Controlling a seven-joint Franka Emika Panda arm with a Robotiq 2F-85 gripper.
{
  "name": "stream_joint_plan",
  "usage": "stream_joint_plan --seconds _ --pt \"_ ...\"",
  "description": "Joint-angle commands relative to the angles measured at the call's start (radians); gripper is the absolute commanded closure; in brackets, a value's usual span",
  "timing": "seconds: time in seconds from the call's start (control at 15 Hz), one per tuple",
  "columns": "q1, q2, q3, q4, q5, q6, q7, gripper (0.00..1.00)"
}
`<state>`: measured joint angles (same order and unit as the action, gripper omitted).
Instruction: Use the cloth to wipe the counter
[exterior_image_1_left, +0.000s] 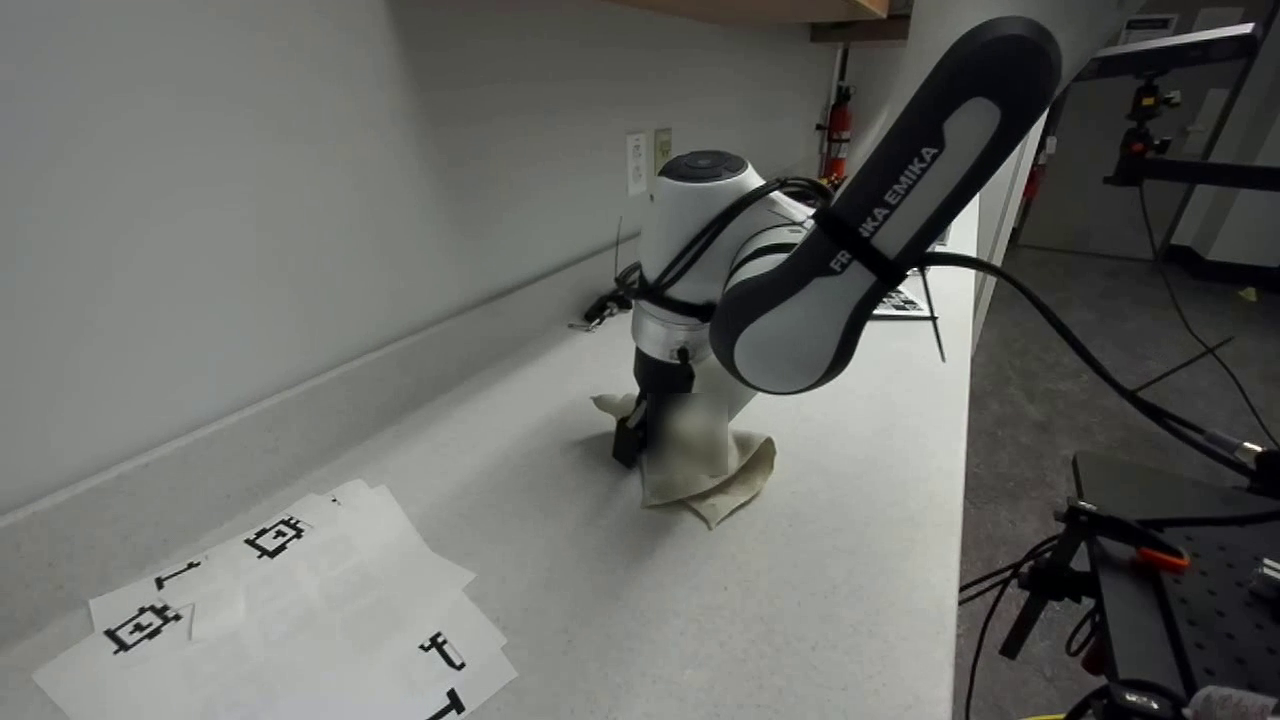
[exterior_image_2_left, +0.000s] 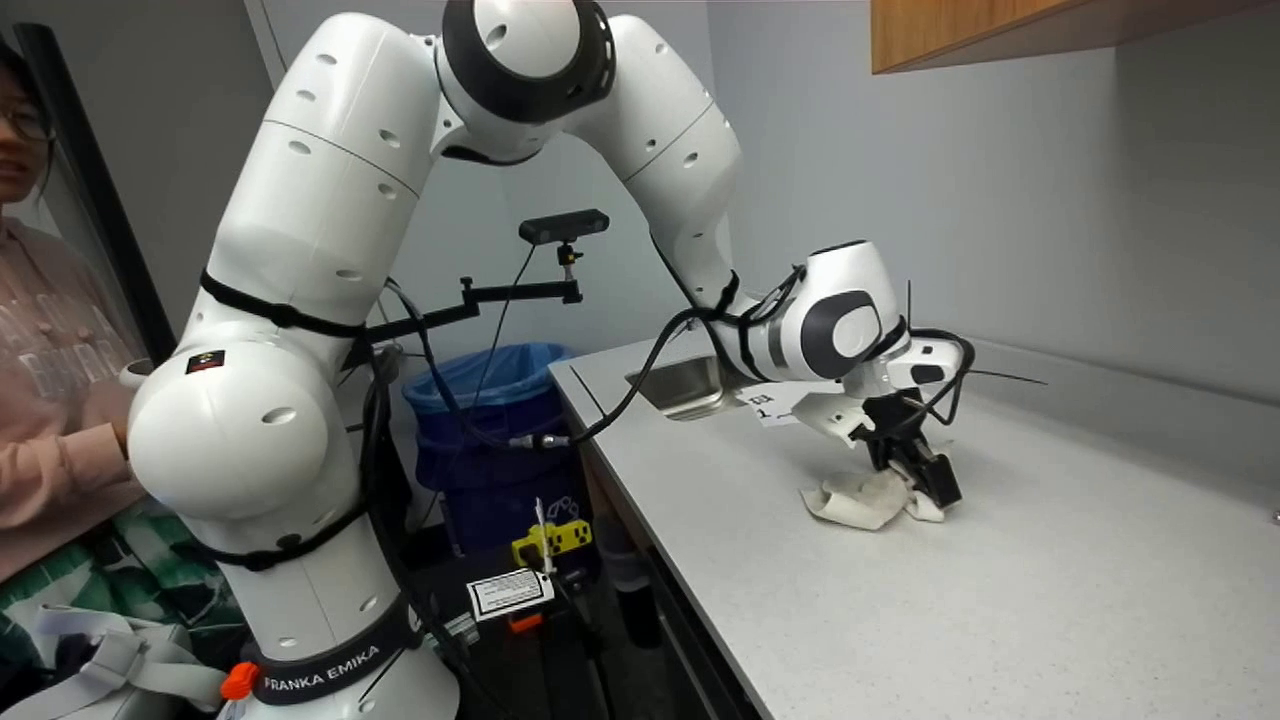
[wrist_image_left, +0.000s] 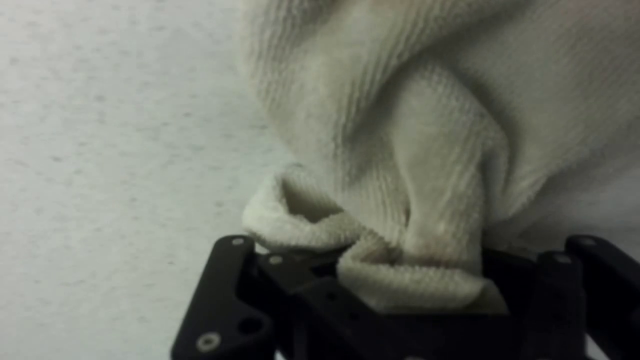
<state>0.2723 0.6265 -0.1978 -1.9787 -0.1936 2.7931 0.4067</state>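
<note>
A cream cloth (exterior_image_1_left: 750, 470) lies crumpled on the light speckled counter (exterior_image_1_left: 820, 600); both also show in an exterior view, the cloth (exterior_image_2_left: 855, 500) and the counter (exterior_image_2_left: 900, 620). My gripper (exterior_image_1_left: 640, 450) points down at the counter, tilted, with its black fingers low against the cloth; it also shows in an exterior view (exterior_image_2_left: 930, 485). In the wrist view the cloth (wrist_image_left: 350, 100) runs in folds into the gripper (wrist_image_left: 415, 280), which is shut on a bunched part of it. The fingertips are hidden by the cloth. Part of the cloth is blurred in an exterior view.
Paper sheets with black markers (exterior_image_1_left: 330, 620) lie on the counter by the wall. A black cabled item (exterior_image_1_left: 605, 305) lies near the backsplash. A sink (exterior_image_2_left: 690, 385) is set in the counter. A wooden cabinet (exterior_image_2_left: 1000, 30) hangs above. A person (exterior_image_2_left: 50, 400) sits beside the robot base.
</note>
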Motion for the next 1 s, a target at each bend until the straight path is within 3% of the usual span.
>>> stream_joint_plan --seconds 0.0,0.33,0.93 --pt "-0.027 -0.055 0.112 -0.051 0.049 0.025 -0.091 0.96" --pt "-0.045 -0.103 0.215 -0.062 0.078 -0.022 -0.189 0.96" --pt "-0.087 -0.251 0.314 -0.109 0.1 -0.181 -0.355 0.96"
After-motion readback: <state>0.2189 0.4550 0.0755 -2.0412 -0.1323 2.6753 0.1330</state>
